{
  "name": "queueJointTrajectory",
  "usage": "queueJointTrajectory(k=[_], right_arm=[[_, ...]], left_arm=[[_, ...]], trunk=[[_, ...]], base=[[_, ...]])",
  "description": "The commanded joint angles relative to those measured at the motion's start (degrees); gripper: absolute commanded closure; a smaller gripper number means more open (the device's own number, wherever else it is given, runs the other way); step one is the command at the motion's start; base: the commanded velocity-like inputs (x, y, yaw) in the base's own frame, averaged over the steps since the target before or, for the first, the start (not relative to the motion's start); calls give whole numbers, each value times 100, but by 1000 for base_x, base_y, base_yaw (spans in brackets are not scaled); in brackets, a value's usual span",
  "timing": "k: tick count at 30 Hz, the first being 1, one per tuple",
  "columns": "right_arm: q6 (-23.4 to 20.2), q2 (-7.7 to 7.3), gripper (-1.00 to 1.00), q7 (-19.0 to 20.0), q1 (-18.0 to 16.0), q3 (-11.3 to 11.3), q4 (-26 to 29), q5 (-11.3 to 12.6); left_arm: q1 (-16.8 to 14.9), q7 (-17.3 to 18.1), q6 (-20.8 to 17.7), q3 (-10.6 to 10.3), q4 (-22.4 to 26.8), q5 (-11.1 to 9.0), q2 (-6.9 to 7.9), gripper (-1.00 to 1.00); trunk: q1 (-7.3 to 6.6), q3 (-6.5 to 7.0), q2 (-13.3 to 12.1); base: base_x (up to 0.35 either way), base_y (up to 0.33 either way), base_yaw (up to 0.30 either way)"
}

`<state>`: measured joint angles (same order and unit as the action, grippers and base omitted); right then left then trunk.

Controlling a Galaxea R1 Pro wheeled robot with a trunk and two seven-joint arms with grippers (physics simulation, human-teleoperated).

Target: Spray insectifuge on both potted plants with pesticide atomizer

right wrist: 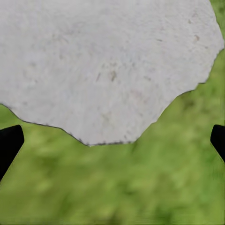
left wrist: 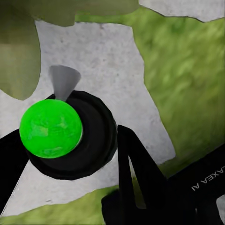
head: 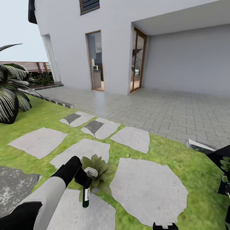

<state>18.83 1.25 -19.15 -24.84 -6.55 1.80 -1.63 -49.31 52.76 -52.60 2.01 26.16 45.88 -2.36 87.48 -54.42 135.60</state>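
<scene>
A low rosette of pointed green leaves, one potted plant (head: 101, 168), sits between the stepping stones, and my left arm hides its pot. My left gripper (head: 83, 179) is shut on the atomizer (head: 86, 191), a dark green bottle with a white label and a pale spray head (head: 91, 172) right against the leaves. In the left wrist view the atomizer (left wrist: 50, 128) shows a bright green round end in a black ring between my black fingers (left wrist: 136, 164), with blurred leaves (left wrist: 21, 51) close by. My right gripper (right wrist: 112, 145) hangs open over grass. Green leaves (head: 226, 163) peek in at the right edge.
Grey stepping stones (head: 147, 188) lie across the lawn (head: 179, 156). A spiky striped plant (head: 11, 95) stands at the left. Beyond the grass a paved terrace (head: 166, 108) leads to the white house and its doors (head: 138, 60). A brown fence (head: 32, 65) runs far left.
</scene>
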Motion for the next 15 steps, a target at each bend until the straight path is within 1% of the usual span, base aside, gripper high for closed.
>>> queueJointTrajectory(k=[1, 4, 9, 15], right_arm=[[-2, 2, -100, -45, -4, -38, -5, -16], [-2, 22, -100, -53, -4, -31, -5, -5], [-2, 20, -100, -54, -4, -31, -4, -8], [-2, 20, -100, -54, -4, -30, -4, -12]], left_arm=[[-2, 50, -22, 21, 6, 62, -5, 100], [0, 50, -22, 19, -4, 55, -25, 100], [0, 50, -29, 25, -5, 54, -58, 100], [5, 49, -31, 22, -8, 60, -54, 100]], trunk=[[2, -10, 2], [2, -32, 2], [2, -46, 2], [2, -48, 2]], base=[[334, -79, 34], [241, -166, 60], [47, -233, 20], [4, -48, 2]])
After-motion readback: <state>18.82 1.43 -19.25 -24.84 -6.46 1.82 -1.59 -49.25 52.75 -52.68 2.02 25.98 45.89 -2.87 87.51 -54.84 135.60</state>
